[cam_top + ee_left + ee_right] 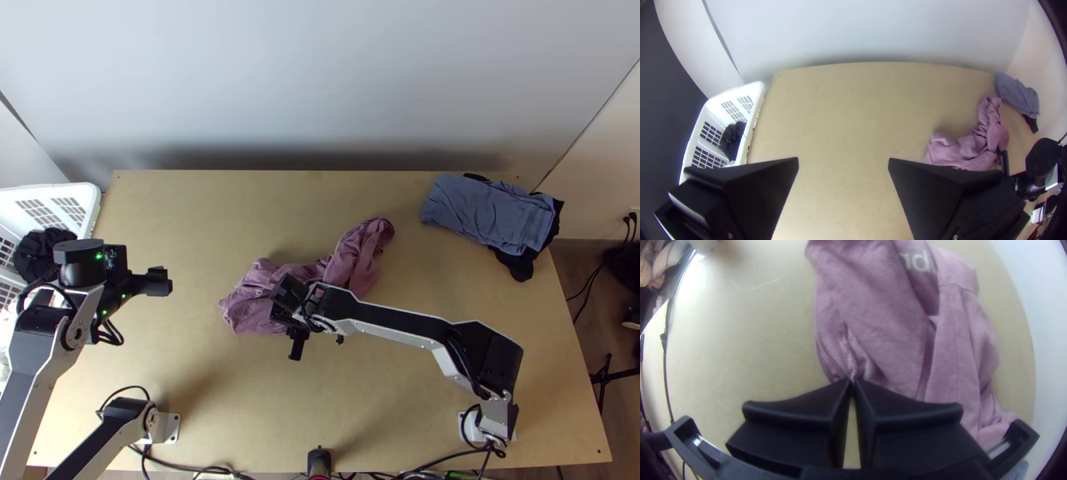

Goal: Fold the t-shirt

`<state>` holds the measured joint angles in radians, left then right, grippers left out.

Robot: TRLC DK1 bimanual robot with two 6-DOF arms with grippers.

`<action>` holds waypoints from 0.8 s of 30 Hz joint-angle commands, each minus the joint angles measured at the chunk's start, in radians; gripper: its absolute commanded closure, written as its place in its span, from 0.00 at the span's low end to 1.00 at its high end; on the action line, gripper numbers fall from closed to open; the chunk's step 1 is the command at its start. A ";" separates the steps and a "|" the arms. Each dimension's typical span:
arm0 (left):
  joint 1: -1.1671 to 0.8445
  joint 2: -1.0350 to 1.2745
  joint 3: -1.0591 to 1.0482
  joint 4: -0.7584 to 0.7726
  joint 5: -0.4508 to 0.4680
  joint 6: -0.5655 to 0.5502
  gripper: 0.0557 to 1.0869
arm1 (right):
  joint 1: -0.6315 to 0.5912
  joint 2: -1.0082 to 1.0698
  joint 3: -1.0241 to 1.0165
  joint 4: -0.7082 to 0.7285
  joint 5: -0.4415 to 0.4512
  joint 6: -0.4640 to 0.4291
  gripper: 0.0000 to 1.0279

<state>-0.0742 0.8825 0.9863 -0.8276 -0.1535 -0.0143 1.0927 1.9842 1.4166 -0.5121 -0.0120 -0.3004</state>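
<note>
The black right fingers point(847, 388) pinch an edge of the bunched pink cloth t-shirt point(889, 329); the black left fingers point(158, 282), wide open and empty, should grab another and pull softly

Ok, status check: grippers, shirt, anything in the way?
Left gripper open, away from the pink shirt. Right gripper closed on the shirt's edge. Shirt bunched mid-table. Blue cloth at far right corner, apart from it, likely no obstacle.
</note>
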 commanded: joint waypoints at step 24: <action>-0.039 -0.025 -0.024 -0.016 0.020 -0.009 0.05 | -0.116 -0.328 0.358 -0.284 0.107 -0.088 0.97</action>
<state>-0.1001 0.8570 0.9710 -0.8429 -0.1341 -0.0223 1.0191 1.7294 1.6733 -0.7277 0.0532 -0.3584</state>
